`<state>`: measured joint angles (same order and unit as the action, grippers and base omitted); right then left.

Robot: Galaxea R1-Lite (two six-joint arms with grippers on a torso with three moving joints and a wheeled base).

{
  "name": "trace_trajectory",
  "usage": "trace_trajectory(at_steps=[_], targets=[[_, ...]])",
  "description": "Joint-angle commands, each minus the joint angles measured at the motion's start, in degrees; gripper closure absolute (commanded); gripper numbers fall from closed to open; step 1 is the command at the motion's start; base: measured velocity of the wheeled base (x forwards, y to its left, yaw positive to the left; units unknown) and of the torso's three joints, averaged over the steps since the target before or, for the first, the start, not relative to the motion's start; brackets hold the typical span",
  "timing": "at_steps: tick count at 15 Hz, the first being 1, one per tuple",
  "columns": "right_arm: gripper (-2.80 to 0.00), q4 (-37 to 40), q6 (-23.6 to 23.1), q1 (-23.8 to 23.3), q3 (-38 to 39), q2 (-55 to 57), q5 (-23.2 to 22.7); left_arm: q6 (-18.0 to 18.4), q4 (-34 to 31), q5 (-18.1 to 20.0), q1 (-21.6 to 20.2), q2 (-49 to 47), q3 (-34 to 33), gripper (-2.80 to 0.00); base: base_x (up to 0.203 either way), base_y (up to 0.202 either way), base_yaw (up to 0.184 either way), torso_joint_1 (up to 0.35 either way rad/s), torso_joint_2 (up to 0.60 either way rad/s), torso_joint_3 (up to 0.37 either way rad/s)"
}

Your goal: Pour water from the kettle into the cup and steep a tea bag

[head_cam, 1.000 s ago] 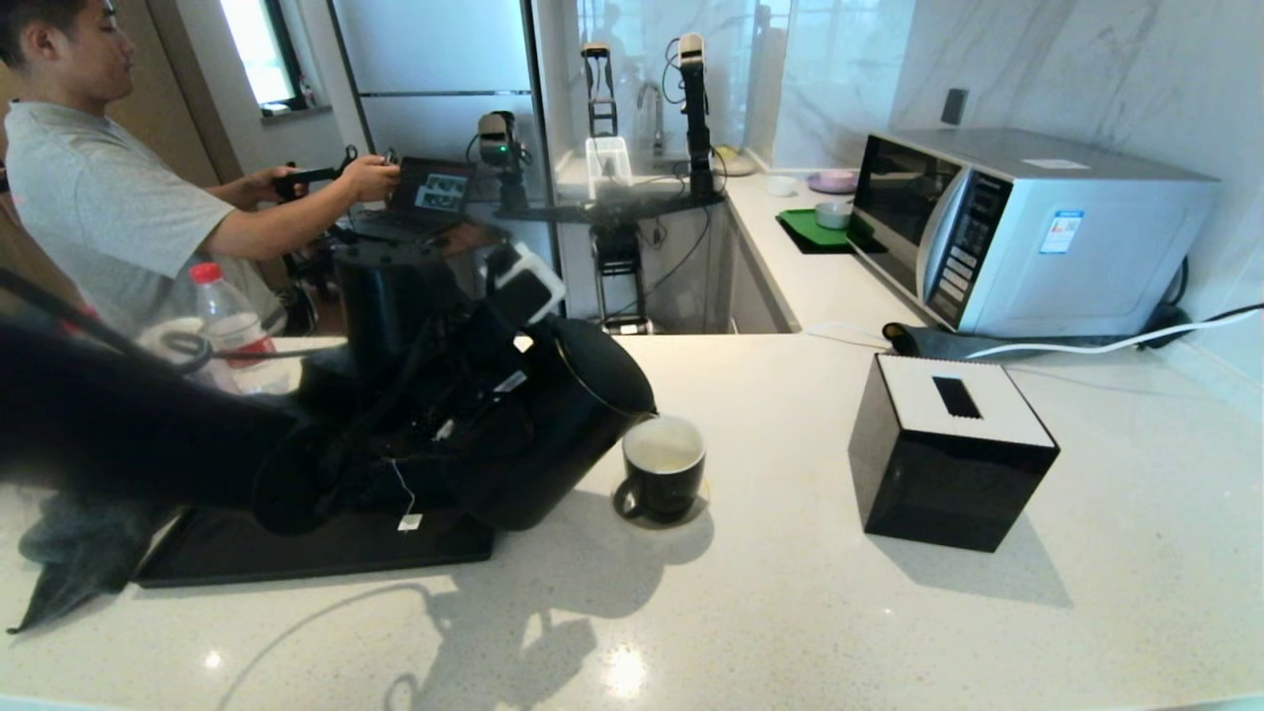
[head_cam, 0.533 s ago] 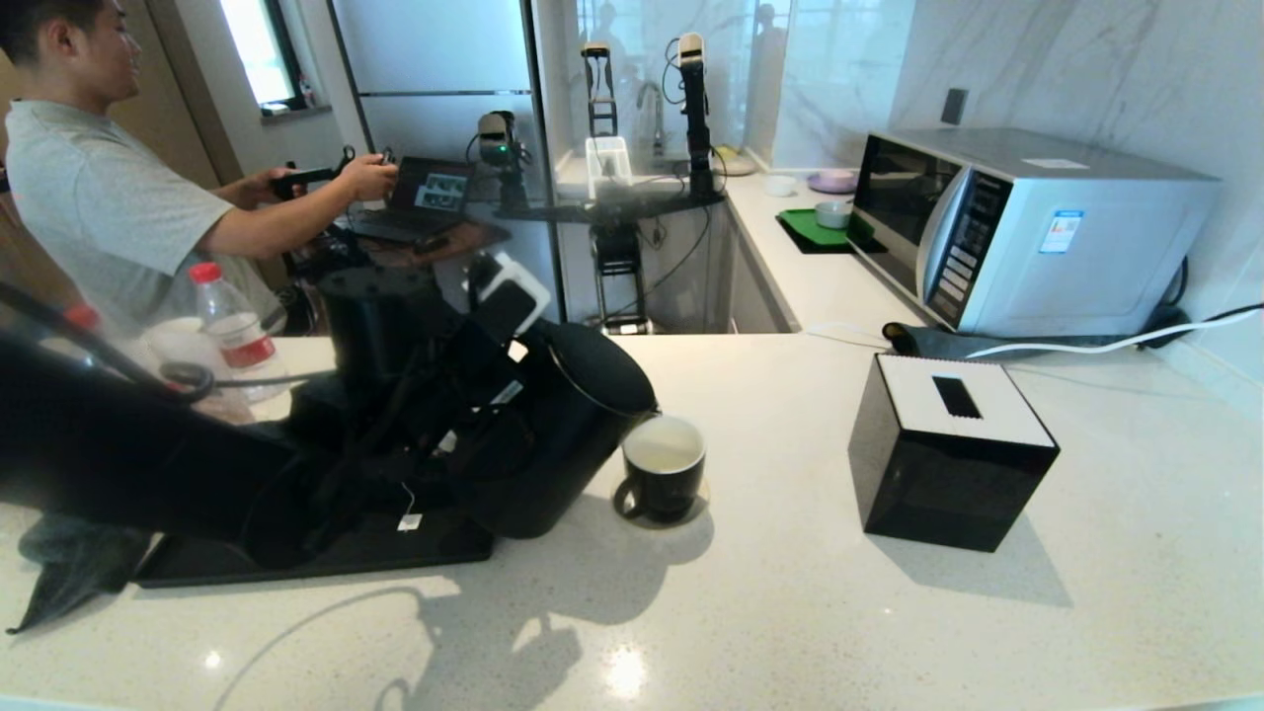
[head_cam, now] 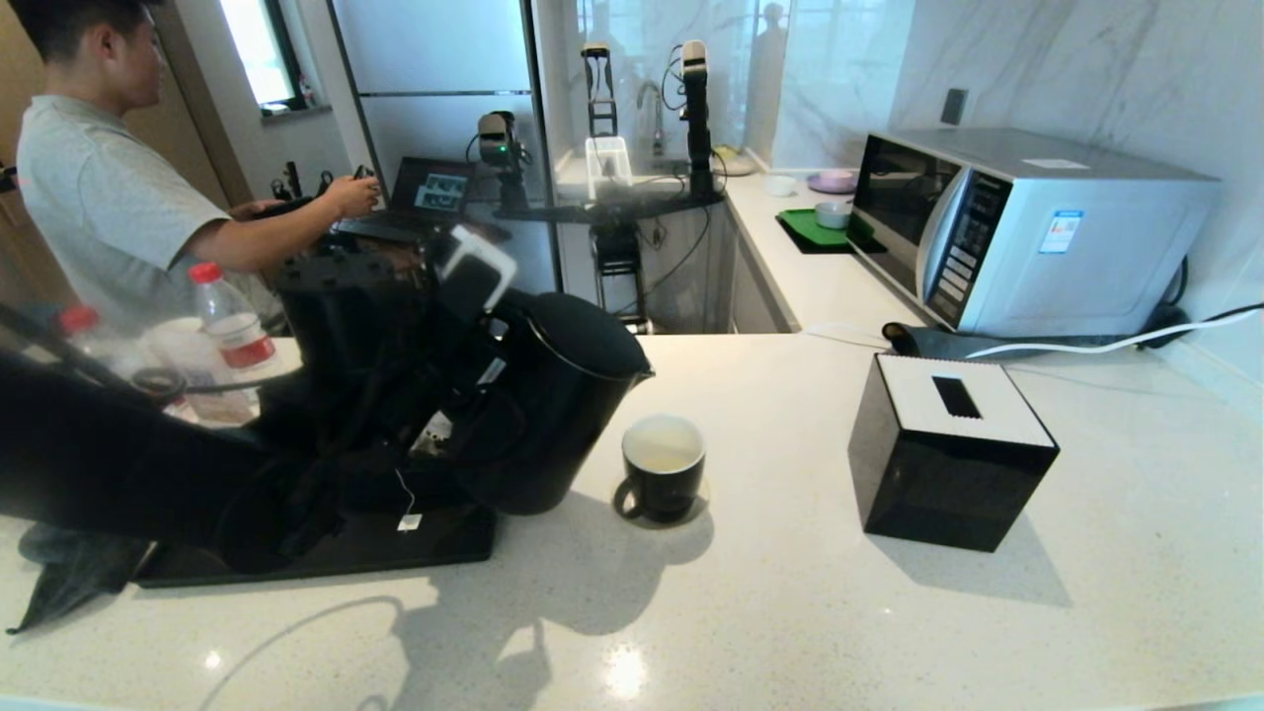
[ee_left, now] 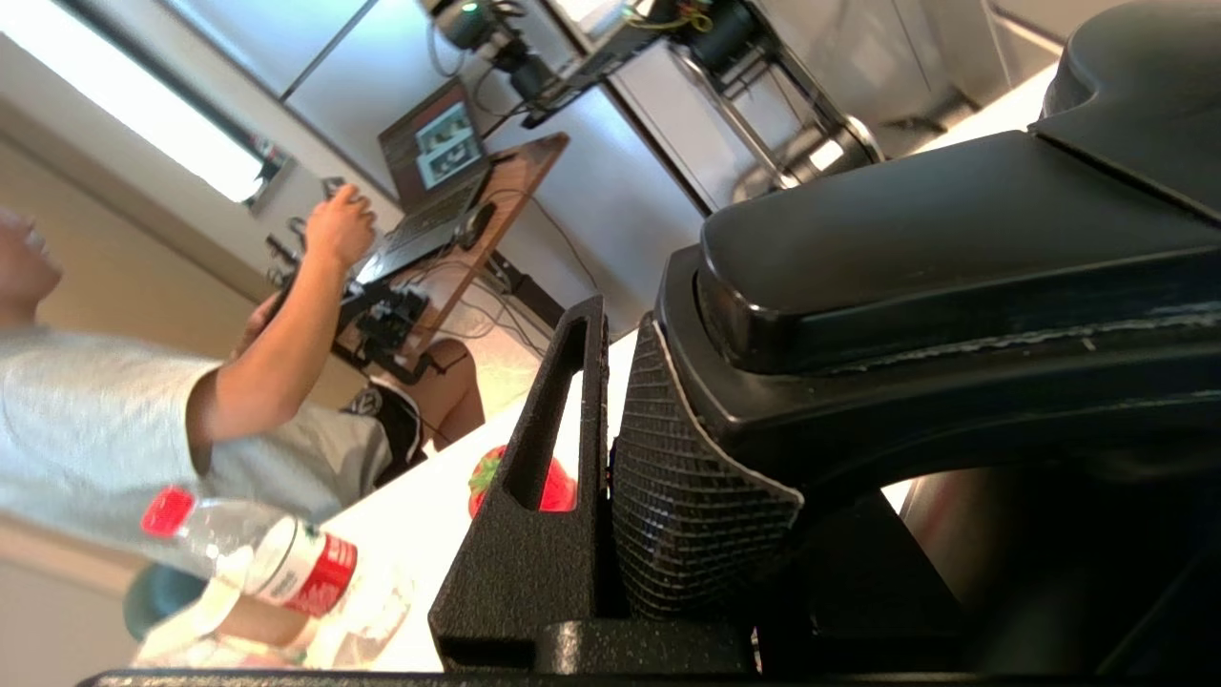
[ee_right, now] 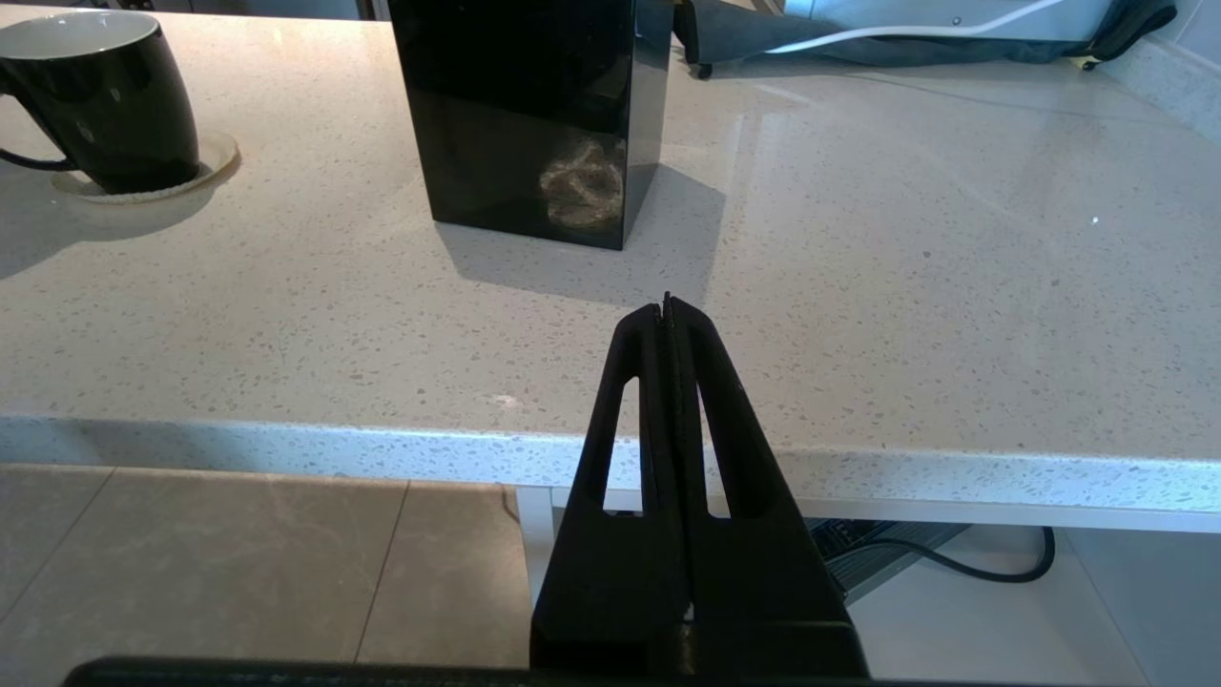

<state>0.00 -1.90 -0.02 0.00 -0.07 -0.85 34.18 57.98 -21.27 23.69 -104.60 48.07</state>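
I have the left pincer (ee_left: 668, 477) clamped on the kettle (head_cam: 548, 415) handle, kettle still tilted beside the cup (head_cam: 664, 479), mid-worktop (head_cam: 790, 612). Water (head_cam: 664, 456) shows in the cup. I'd set the kettle down level on the black tray (head_cam: 326, 548) (clear of the tea bag tag (head_cam: 409, 521)). Right pincer (ee_right: 668, 310) together, parked off the near edge.

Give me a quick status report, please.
Left gripper shut on kettle handle. Right gripper shut, parked. Cup holds water. Nothing blocking.
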Motion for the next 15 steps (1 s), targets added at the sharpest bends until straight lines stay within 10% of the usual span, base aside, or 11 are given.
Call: trace_trajectory(at_steps=[1,7,15], targets=[[0.00,0.00,-0.01,-0.06,0.00,0.07,-0.03,-0.72,0.28,-0.15,-1.44,2.87,-0.16,0.00,0.000,0.000,0.000,0.000,0.00,0.000],[0.00,0.00,0.00,0.02,0.00,0.07,-0.03,-7.39,0.29,-3.16,-7.38,10.68,-2.80,0.00,0.000,0.000,0.000,0.000,0.00,0.000],[0.00,0.00,-0.03,0.02,0.00,0.07,-0.03,-18.93,0.29,-1.57,-25.07,22.55,-13.30,0.00,0.000,0.000,0.000,0.000,0.00,0.000]])
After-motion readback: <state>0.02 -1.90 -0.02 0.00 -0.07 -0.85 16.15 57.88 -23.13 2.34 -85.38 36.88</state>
